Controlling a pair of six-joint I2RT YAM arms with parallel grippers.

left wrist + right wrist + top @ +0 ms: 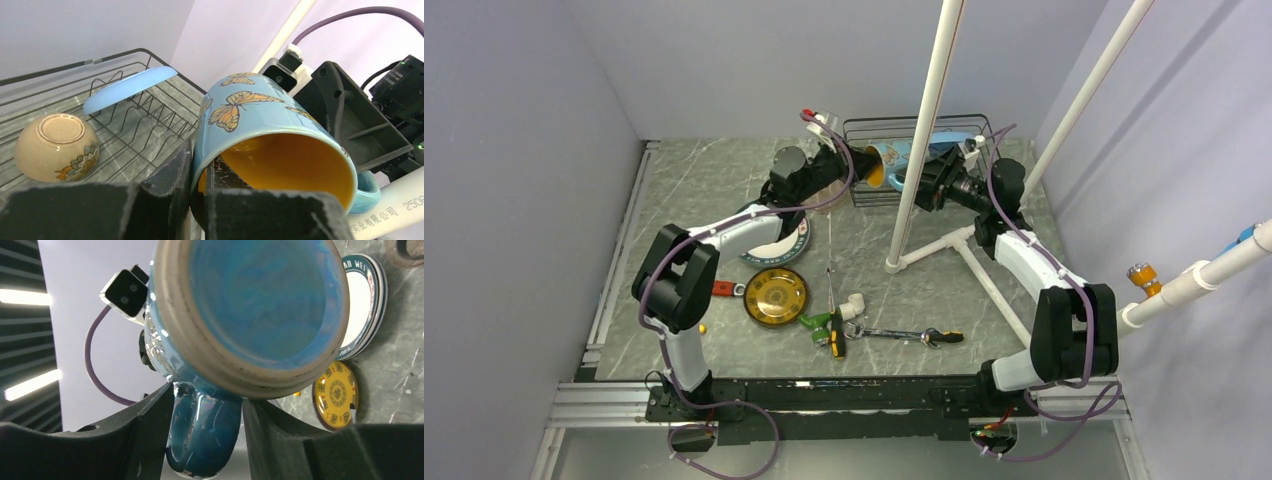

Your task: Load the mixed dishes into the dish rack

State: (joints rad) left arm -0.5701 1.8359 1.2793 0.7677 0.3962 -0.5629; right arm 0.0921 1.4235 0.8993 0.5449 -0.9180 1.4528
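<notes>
The teal mug (888, 160) with butterflies and a yellow inside (260, 120) hangs on its side at the front left of the black wire dish rack (874, 125). My left gripper (200, 195) is shut on its rim, one finger inside. My right gripper (207, 420) is closing on its handle (205, 440), under the mug's base (250, 305). In the rack (150, 115) the light-blue plate (129, 89) leans in the slots and the whitish bowl (56, 147) lies upside down. The green-rimmed white plate (789, 245) and the yellow-centred plate (775, 296) lie on the table.
A white pipe frame (929, 130) stands in front of the rack, its foot on the table (894, 265). A wrench and screwdrivers (904, 335) and a white pipe elbow (854, 305) lie near the yellow-centred plate. A red handle (722, 289) shows under my left arm.
</notes>
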